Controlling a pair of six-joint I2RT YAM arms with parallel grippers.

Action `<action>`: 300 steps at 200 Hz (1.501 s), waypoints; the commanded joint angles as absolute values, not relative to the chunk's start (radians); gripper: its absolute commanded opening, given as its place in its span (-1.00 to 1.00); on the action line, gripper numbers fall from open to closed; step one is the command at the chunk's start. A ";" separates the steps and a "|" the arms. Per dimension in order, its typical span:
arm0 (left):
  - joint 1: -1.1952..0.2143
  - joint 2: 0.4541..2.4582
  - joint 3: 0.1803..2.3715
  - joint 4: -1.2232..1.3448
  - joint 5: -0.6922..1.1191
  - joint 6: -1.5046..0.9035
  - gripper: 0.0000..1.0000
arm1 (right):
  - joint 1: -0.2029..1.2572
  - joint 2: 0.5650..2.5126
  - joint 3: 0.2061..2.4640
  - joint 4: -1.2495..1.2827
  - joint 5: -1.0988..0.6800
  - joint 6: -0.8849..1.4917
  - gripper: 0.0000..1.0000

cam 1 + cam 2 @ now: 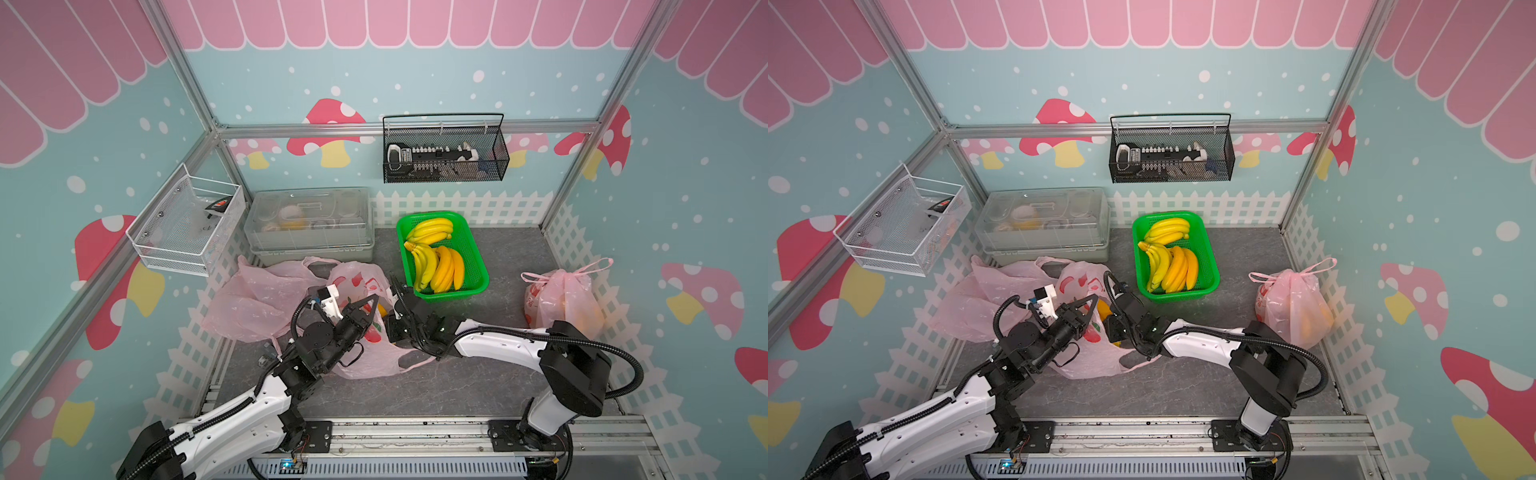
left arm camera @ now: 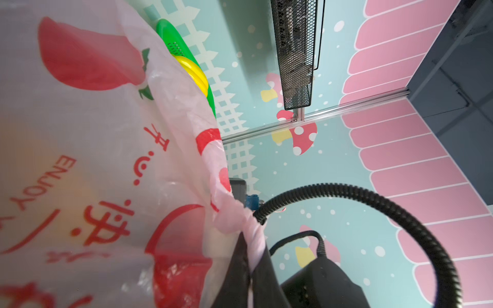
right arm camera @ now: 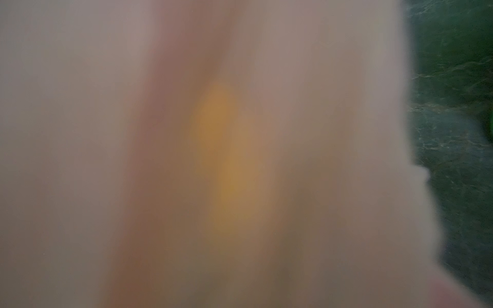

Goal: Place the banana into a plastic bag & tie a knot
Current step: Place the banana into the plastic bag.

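We count three thin pink plastic bags on the dark grey marbled tabletop [image 1: 457, 374]. One lies flat and crumpled at the left [image 1: 249, 299]. One stands knotted at the top, at the right [image 1: 561, 299]. The third is a red-printed pink plastic bag [image 1: 370, 361] between the two arms, and it is the one being handled. A single yellow banana [image 1: 1102, 309] sits inside this middle bag. It shows only as yellow patches through the film. In a top view a second glimpse nearer the arms' rail hints that its long axis runs front to back, but we cannot tell which end is the stem. Three more bunches [image 1: 430, 230] [image 1: 424, 266] [image 1: 446, 268] lie in one green perforated plastic basket [image 1: 453, 296], just beyond the bag. The left gripper [image 1: 374, 298] is pinched tight on the bag's twisted rim [image 2: 257, 237], which is a rope-like strand of crinkled film. The right gripper [image 1: 392, 328] is pressed against the bag. Its own camera sees only blurred pink film with an orange smear, so we cannot tell how its jaws stand. Behind the bags sits one clear lidded plastic box [image 1: 307, 208]. Two mesh baskets hang on the walls, one black [image 1: 494, 166] and one white [image 1: 174, 257].
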State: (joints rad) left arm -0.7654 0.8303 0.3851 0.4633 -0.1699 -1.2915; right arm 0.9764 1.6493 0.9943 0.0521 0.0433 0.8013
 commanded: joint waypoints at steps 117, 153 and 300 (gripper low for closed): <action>-0.612 0.761 0.366 0.282 -0.140 -1.275 -1.00 | 0.929 1.220 0.929 -0.294 0.195 0.617 0.40; -0.609 0.749 0.353 0.275 -0.140 -1.267 -1.00 | 0.720 1.139 0.932 -0.374 0.197 0.550 0.41; -0.607 0.738 0.342 0.256 -0.136 -1.255 -1.00 | 0.454 1.807 1.462 -0.328 0.064 0.349 0.34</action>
